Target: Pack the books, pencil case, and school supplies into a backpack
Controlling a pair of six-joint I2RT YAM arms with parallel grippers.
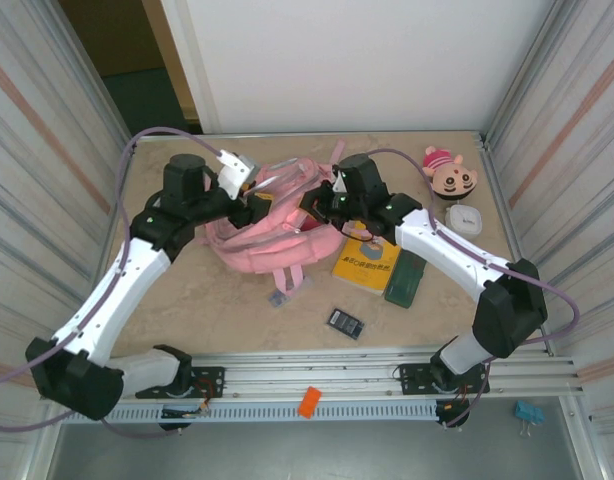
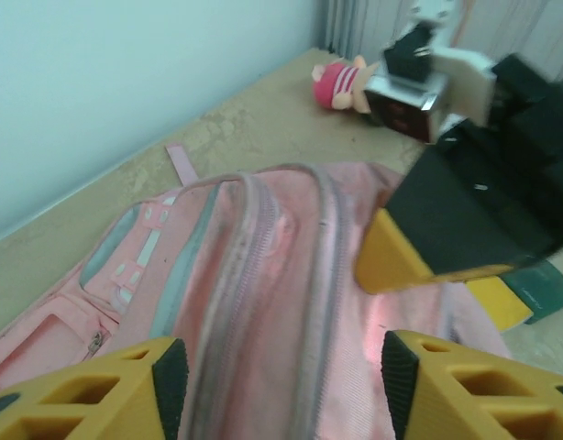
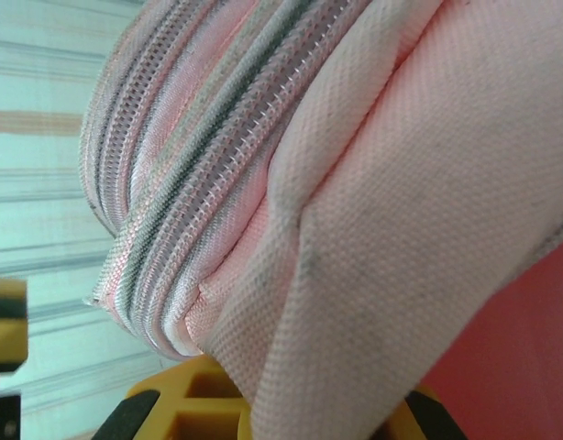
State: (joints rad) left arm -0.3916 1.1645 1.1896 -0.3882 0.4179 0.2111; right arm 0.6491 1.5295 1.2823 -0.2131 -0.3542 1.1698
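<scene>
Right wrist view: the right gripper is pinching the backpack by a thin fold while the left gripper is hovering spread; that fold is probably at risk of slipping free.

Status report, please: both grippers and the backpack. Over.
Left gripper open over large pink fabric backpack. Right gripper shut on its fabric. Thin yellow paperback book, long green pencil case beside it, unpacked.

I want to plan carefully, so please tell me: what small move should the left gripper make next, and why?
Probably lower the left gripper and close it on the zip ridge just below. It stands open above the backpack, one of whose zips is open, while the right gripper pinches its fabric. The book lies outside on the table.
</scene>
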